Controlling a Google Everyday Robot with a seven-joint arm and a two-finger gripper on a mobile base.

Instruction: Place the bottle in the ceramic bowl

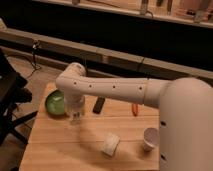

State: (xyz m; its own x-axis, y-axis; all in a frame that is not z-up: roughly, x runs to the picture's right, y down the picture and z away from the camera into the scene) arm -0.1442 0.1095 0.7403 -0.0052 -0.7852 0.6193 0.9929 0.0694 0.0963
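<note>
Tool hangs over the worktop's left side, pinched onto the bottle. Bottle upright, just right of ceramic bowl.

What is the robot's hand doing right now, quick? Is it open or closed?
Gripper: closed, just right of the green bowl, and it looks clamped on the top of the bottle.
</note>
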